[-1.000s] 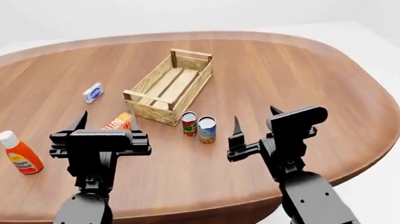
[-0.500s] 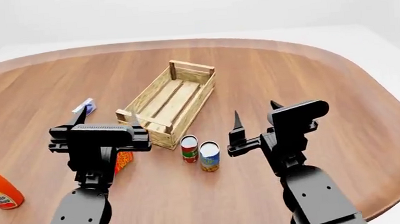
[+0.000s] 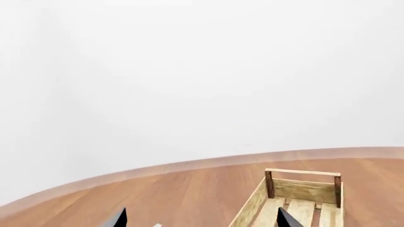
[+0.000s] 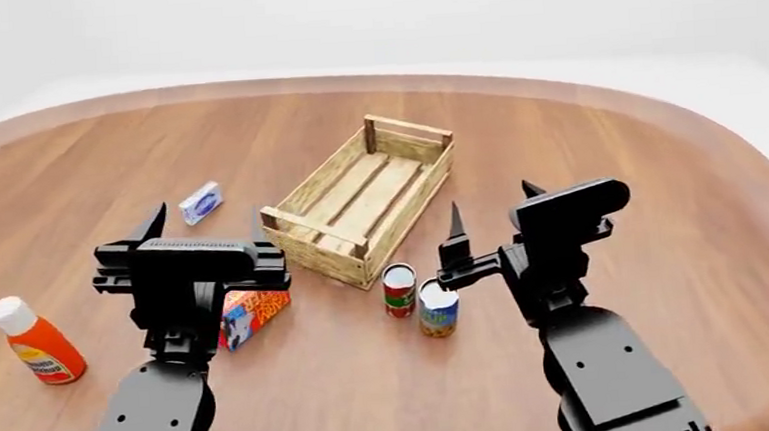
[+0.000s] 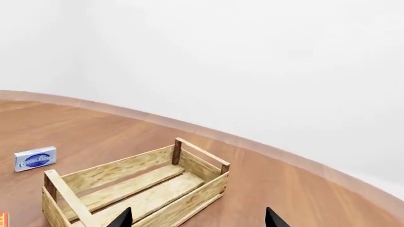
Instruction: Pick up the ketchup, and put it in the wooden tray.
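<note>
Since half a second ago your view has swung back to the left, and this matters: the ketchup (image 4: 39,342) was almost cut off at the left edge of the head view, and now it stands fully visible again on the desk (image 4: 594,143), upright, at the far left and well apart from everything else. The wooden tray (image 4: 360,199) has shifted a little to the right in the picture and sits in the middle, with nothing in it. In my judgement the task is at its very beginning, because the bottle is not yet touched.

Your left end effector (image 4: 205,226) hovers above the desk with its fingers spread apart and holding nothing. It points forward toward the tray, not toward the bottle, which is to its left and nearer to you. The butter box (image 4: 250,314) lies just below this arm. Your right end effector (image 4: 492,214) is also spread and empty, raised above the two cans (image 4: 420,298).

I think the left arm is the better one for the reach, since the bottle is on its side.
</note>
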You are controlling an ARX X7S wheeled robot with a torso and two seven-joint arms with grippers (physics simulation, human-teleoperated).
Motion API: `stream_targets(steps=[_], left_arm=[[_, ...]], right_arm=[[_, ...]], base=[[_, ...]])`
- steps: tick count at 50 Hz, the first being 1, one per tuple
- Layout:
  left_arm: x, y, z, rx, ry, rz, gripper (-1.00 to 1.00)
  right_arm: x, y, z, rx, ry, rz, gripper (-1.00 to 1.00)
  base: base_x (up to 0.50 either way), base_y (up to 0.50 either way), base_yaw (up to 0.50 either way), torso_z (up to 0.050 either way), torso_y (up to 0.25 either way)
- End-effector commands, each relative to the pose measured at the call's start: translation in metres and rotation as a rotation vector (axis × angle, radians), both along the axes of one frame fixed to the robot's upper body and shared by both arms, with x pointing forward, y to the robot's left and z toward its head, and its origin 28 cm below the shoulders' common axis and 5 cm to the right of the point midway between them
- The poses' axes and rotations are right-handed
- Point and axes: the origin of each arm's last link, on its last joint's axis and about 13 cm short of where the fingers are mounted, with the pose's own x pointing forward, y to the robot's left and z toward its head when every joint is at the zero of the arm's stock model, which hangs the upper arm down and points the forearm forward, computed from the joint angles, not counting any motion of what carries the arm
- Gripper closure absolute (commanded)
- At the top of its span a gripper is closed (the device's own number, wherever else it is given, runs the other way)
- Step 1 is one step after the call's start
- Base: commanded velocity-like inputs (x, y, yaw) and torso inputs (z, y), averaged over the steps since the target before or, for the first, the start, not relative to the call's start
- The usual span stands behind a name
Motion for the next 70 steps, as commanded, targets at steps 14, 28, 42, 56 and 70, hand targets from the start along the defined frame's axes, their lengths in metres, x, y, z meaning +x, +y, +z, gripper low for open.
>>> stream_targets(steps=[14,28,42,56,70], left_arm=[[0.0002,0.0003,-0.0014,-0.003,0.001,0.007,-1.00],[0.0000,-0.0007,-0.0028,-0.005,0.007,0.006,-1.00],[0.0017,0.0002,-0.0022,-0.007,0.005,0.014,-1.00],[0.0034,0.0018,-0.0012,-0.007,0.004,0.024,-1.00],[0.0031,0.0021,-0.0025,-0.012,0.007,0.025,-1.00]], right_arm=[[0.0048,0.0007,0.0030,-0.022,-0.002,0.020,-1.00],[0.0051,0.0007,0.0033,-0.039,-0.007,0.003,-1.00],[0.0067,0.0025,0.0035,-0.018,0.010,0.016,-1.00],[0.0088,0.0044,0.0064,-0.036,0.004,0.027,-1.00],[0.0065,0.0052,0.0054,-0.027,0.015,0.052,-1.00]], base=[[0.00,0.00,0.50,0.000,0.000],[0.00,0.00,0.38,0.000,0.000],[0.08,-0.34,0.00,0.000,0.000],[0.02,-0.10,0.00,0.000,0.000],[0.35,0.08,0.00,0.000,0.000]])
